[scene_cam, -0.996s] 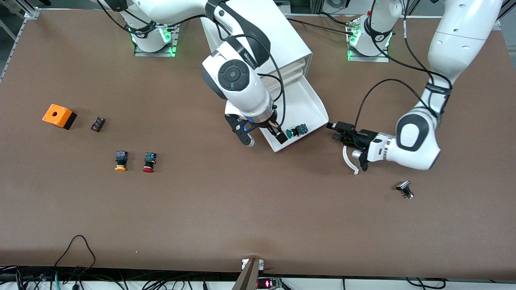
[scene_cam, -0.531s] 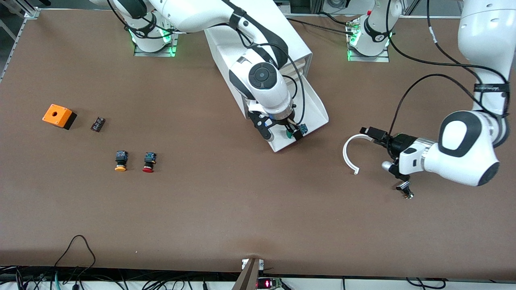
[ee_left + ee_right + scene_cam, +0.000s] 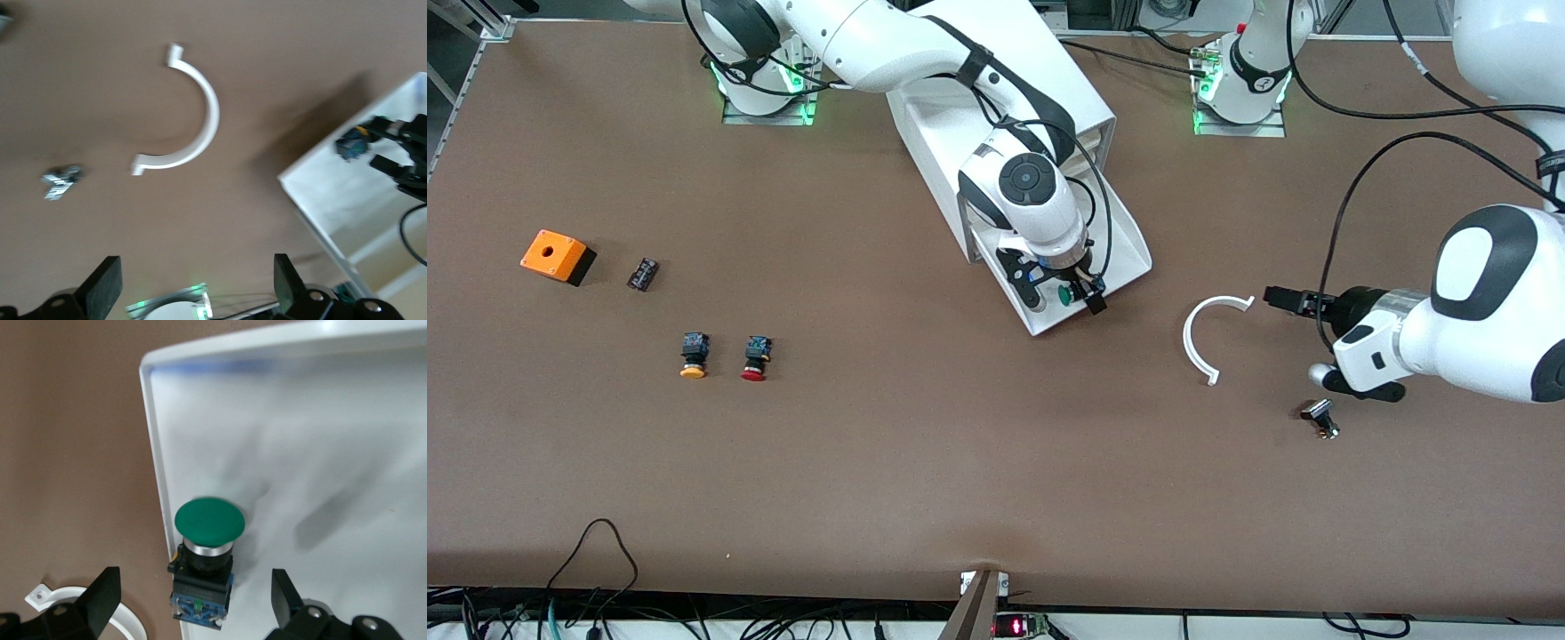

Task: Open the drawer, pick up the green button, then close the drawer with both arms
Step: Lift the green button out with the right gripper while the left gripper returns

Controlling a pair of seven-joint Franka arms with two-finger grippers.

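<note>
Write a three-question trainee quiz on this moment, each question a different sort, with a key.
1. True or false: the green button lies in the open drawer.
2. Multiple choice: the right tool is (A) shut on the green button, (B) open over the green button, (C) over the orange box.
3. Fill in: the white curved piece lies on the table between the drawer and the ____ tool.

Key: 1 true; 2 B; 3 left. The right wrist view shows both fingers spread on either side of the button, not touching it.
</note>
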